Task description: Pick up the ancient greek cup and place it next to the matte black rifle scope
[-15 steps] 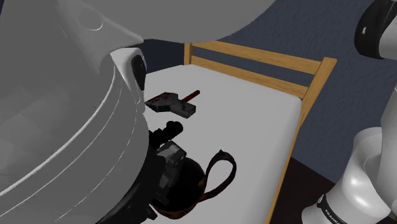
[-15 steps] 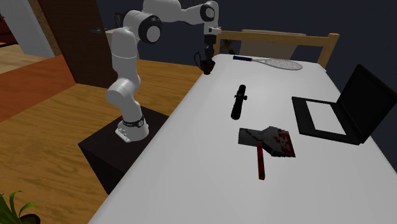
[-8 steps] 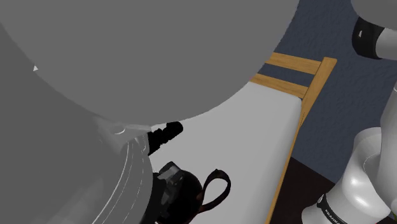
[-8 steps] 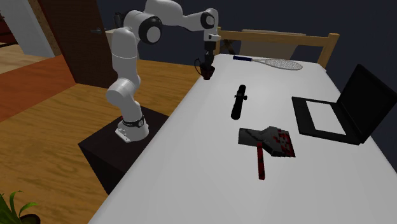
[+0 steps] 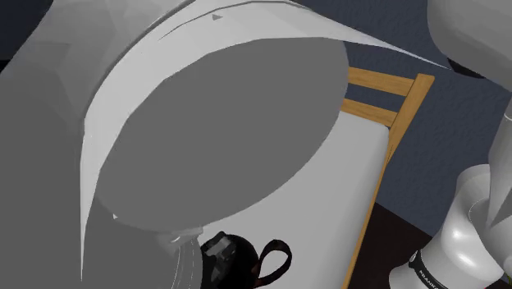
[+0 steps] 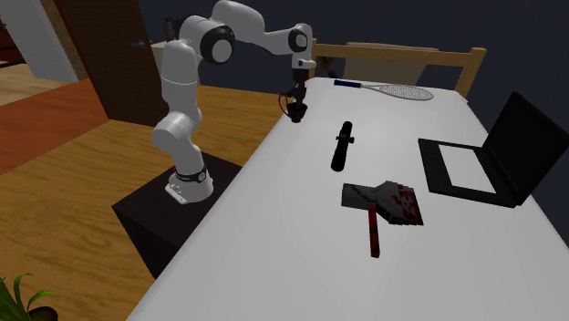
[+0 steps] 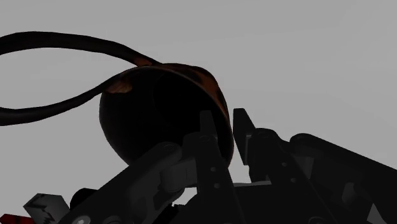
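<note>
The Greek cup [image 7: 153, 114] is a dark, round bowl with reddish-brown patches and one long looping handle. My gripper [image 7: 222, 137] is shut on its rim, which sits between the two fingers [image 7: 207, 137]. In the second exterior view the gripper [image 6: 295, 98] hangs with the cup [image 6: 294, 111] by the white surface's edge nearest the arm's stand. The black rifle scope [image 6: 342, 146] lies on the surface, apart from the cup toward that view's right. In the shoulder view the cup [image 5: 238, 256] and its handle loop [image 5: 276, 259] peek out under the arm's big grey links.
On the white surface [image 6: 274, 237] lie a dark, red-flecked tool [image 6: 383, 205], an open black laptop [image 6: 492, 150] and a racket [image 6: 392, 89]. A wooden rail [image 5: 386, 98] borders the far end. The stand [image 6: 173, 214] sits on a wooden floor.
The gripper, still holding the cup, has shifted slightly downward in the second exterior view. In the shoulder view the arm links now hide the scope and the tool.
</note>
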`<state>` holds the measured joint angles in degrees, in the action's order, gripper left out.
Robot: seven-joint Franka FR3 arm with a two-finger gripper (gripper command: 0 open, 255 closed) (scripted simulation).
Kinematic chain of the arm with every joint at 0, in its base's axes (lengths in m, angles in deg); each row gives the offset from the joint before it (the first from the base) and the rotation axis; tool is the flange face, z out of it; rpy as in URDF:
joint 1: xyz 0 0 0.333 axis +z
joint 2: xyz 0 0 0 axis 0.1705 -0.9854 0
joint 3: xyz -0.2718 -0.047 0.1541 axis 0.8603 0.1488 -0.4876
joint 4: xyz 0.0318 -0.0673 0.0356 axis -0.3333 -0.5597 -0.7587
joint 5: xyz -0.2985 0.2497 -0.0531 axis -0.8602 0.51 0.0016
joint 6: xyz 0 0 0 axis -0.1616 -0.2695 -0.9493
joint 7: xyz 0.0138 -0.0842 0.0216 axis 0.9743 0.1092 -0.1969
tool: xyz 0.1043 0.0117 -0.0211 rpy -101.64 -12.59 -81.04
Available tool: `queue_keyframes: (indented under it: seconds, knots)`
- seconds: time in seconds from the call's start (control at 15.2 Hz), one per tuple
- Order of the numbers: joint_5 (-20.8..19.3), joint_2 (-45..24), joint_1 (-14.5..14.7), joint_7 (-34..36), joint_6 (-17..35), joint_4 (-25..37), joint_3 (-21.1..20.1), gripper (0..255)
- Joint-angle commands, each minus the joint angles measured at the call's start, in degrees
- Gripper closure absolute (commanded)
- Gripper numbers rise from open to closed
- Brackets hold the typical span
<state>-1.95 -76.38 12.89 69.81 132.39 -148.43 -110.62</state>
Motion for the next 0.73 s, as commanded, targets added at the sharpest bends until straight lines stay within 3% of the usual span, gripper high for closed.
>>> queue_keyframes:
  seconds: [0.0, 0.66]
  knots:
    - [-0.4, -0.5, 0.0, 0.5, 1.3, -1.0, 0.2, 255]
    - [-2.1, -2.4, 0.4, 2.4, 5.4, -4.2, 0.8, 255]
